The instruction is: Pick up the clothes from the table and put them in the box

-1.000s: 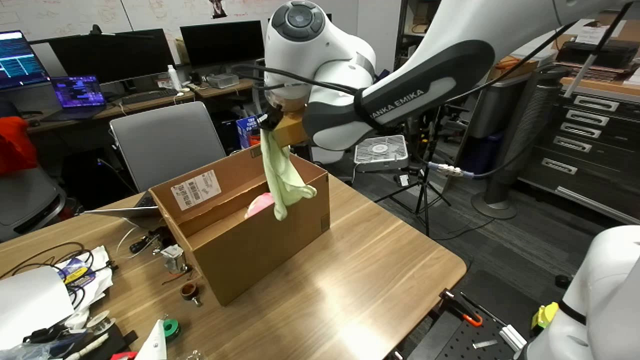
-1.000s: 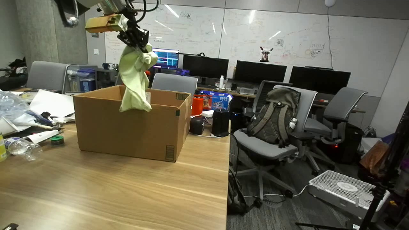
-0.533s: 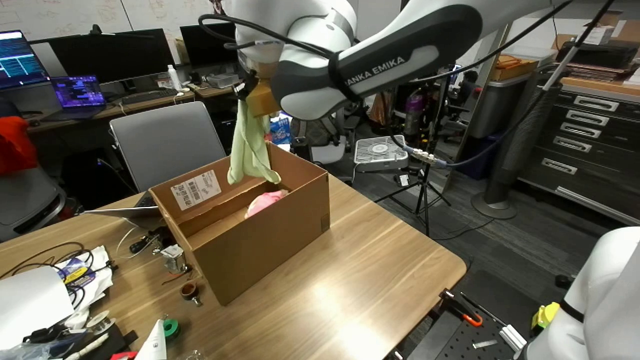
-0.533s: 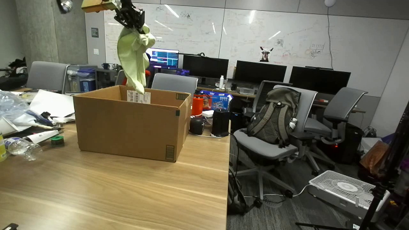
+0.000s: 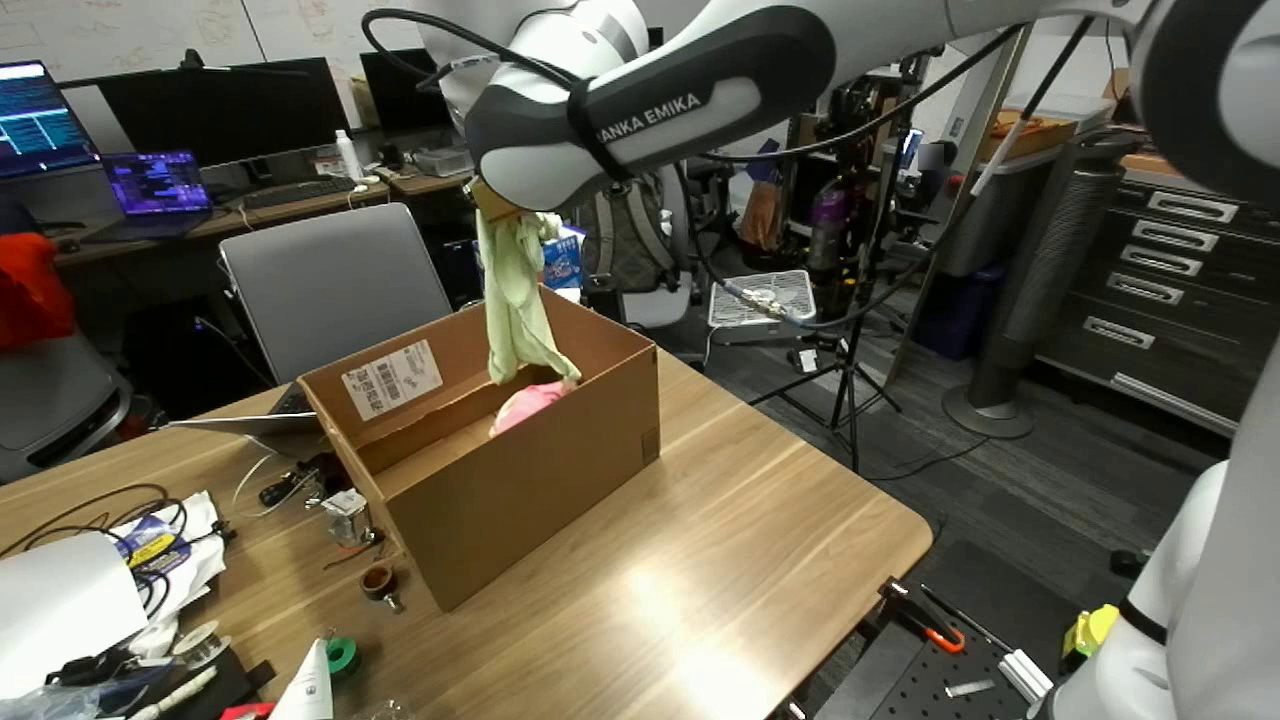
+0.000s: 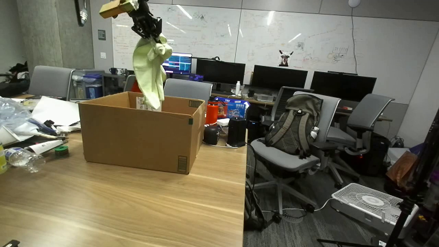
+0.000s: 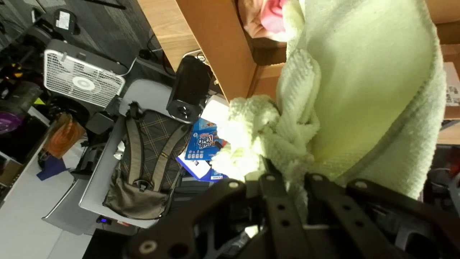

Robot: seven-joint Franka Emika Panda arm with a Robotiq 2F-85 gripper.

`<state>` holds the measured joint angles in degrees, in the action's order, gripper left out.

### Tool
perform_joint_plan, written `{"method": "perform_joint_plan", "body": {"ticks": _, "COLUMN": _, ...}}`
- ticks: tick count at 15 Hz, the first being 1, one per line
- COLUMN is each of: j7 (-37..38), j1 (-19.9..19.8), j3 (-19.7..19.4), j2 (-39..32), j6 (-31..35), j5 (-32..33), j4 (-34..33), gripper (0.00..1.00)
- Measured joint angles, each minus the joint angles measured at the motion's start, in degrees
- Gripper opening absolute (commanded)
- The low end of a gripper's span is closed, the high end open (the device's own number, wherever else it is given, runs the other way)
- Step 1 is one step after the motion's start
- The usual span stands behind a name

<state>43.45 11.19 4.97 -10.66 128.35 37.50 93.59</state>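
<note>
A pale green cloth hangs from my gripper in both exterior views (image 5: 515,305) (image 6: 149,70) and fills much of the wrist view (image 7: 370,68). My gripper (image 6: 156,38) is closed on the cloth's bunched top, which shows between the fingers in the wrist view (image 7: 289,176). The gripper is above the open cardboard box (image 5: 530,500), also in an exterior view (image 6: 137,137) and the wrist view (image 7: 222,46). The cloth's lower end hangs at the box opening, just inside the rim. A pink cloth (image 5: 530,402) lies inside the box, partly hidden; the wrist view shows it too (image 7: 272,16).
The box stands on a wooden table (image 5: 720,500). Papers and cables (image 5: 180,550), a green roll (image 5: 342,656) and a plastic bottle (image 6: 25,157) lie beside it. An orange bottle (image 6: 212,111) and a black cylinder (image 6: 236,132) stand behind. Grey chairs surround the table.
The cloth first rose from in front of the near box wall and moved over the opening. Since then it has dropped slightly. The gripper has kept hold of it. The pink cloth shows more.
</note>
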Motion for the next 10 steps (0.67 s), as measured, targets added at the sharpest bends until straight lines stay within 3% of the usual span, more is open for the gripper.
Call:
{"method": "perform_joint_plan", "body": {"ticks": 1, "j7": -0.96, "j1": 0.00, "j3": -0.06, "j2": -1.40, "j6": -1.53, "j5": -0.38, "j4": -1.83, "gripper": 0.36}}
{"method": "perform_joint_plan", "body": {"ticks": 10, "j7": -9.62, "j1": 0.01, "j3": -1.35, "j2": -8.73, "j6": -9.48, "j5": -5.07, "j4": -11.76, "gripper": 1.00}}
